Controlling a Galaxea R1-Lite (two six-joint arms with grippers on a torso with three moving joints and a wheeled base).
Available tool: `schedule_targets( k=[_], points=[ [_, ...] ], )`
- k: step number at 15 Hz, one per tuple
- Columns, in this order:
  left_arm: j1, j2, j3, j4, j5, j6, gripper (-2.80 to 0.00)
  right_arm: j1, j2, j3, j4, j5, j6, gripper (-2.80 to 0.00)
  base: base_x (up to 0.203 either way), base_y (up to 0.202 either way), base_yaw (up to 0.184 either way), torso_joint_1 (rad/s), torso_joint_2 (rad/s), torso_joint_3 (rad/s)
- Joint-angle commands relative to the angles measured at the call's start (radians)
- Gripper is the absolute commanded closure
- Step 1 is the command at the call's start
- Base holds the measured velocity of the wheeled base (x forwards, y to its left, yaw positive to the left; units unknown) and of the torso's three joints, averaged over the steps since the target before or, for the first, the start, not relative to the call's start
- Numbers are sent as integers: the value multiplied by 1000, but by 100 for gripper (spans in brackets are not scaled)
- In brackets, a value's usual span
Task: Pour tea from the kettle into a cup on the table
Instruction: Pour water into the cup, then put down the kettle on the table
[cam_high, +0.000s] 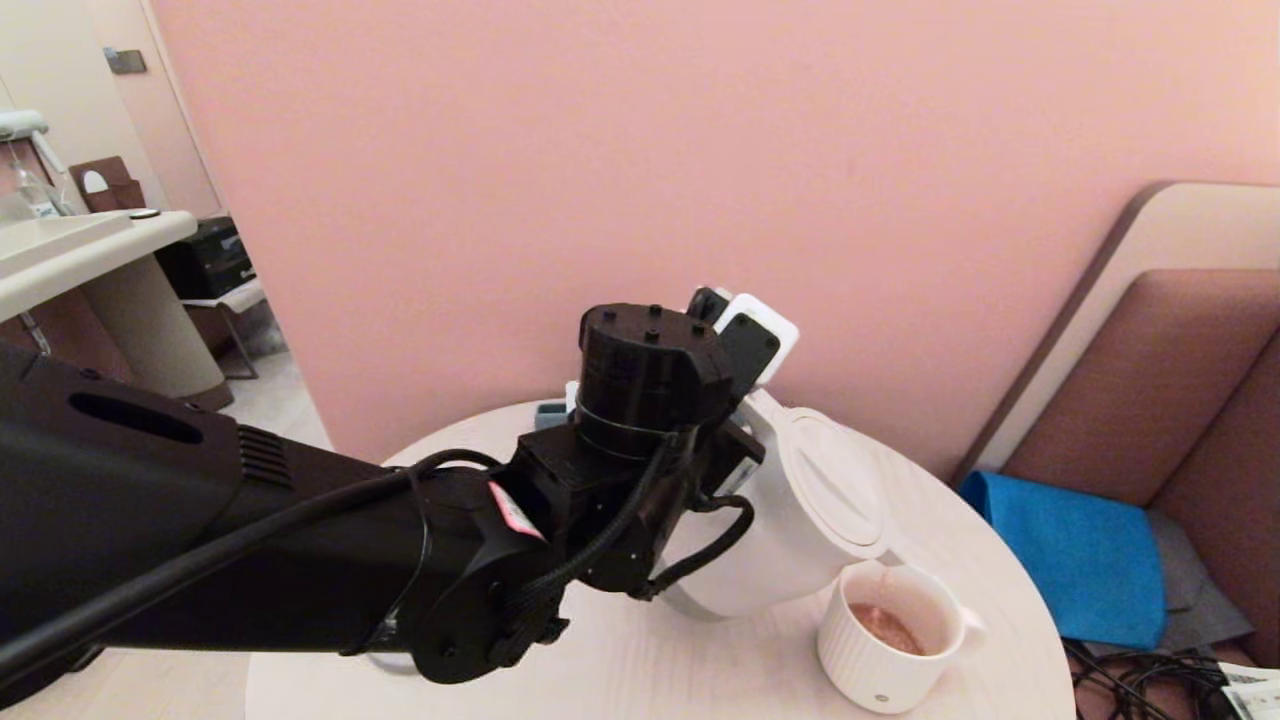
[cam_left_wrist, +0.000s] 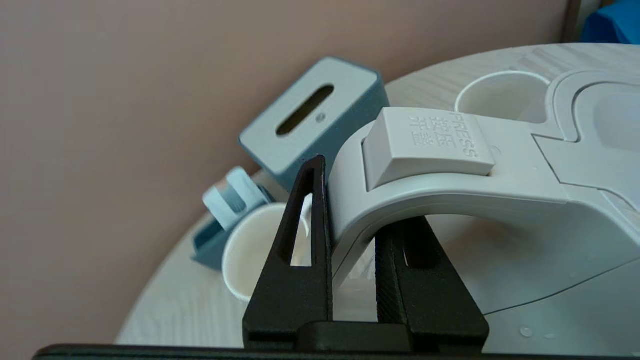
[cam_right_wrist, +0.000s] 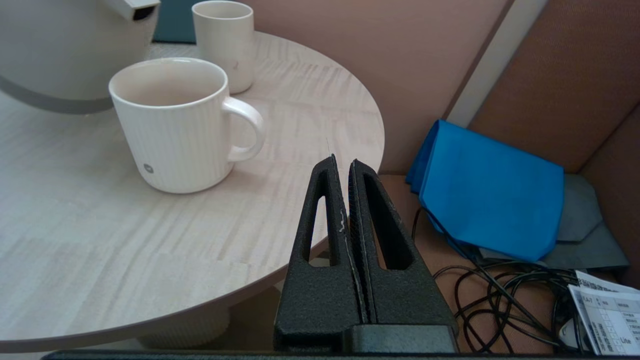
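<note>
The white kettle (cam_high: 800, 520) hangs tilted over the pale wood table (cam_high: 650, 650), its spout just above the wide ribbed cup (cam_high: 880, 660) at the table's front right. Reddish-brown tea (cam_high: 885, 628) lies in the cup's bottom. My left gripper (cam_left_wrist: 357, 200) is shut on the kettle's loop handle (cam_left_wrist: 450, 185), one finger on each side. Off the table's right edge my right gripper (cam_right_wrist: 344, 162) is shut and holds nothing. It faces the cup (cam_right_wrist: 175, 125), where the rim hides the tea.
Behind the kettle stand a grey-blue box (cam_left_wrist: 310, 115), a narrower smooth mug (cam_left_wrist: 255, 250) and a slim white cup (cam_right_wrist: 225, 40). A blue cloth (cam_high: 1070, 560) lies on the brown sofa at the right. Black cables (cam_right_wrist: 500, 300) and papers lie below it.
</note>
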Motion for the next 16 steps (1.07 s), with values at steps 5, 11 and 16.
schedule_targets(
  k=[5, 11, 16],
  points=[
    [12, -40, 48, -3, 1, -232, 0, 0, 0, 1, 0, 0, -1, 0, 0, 0, 0, 0, 0, 0],
    [48, -126, 186, -3, -4, -380, 0, 0, 0, 0, 0, 0, -1, 0, 0, 0, 0, 0, 0, 0],
    [195, -266, 323, -3, -17, -507, 0, 0, 0, 1, 0, 0, -1, 0, 0, 0, 0, 0, 0, 0]
  ],
)
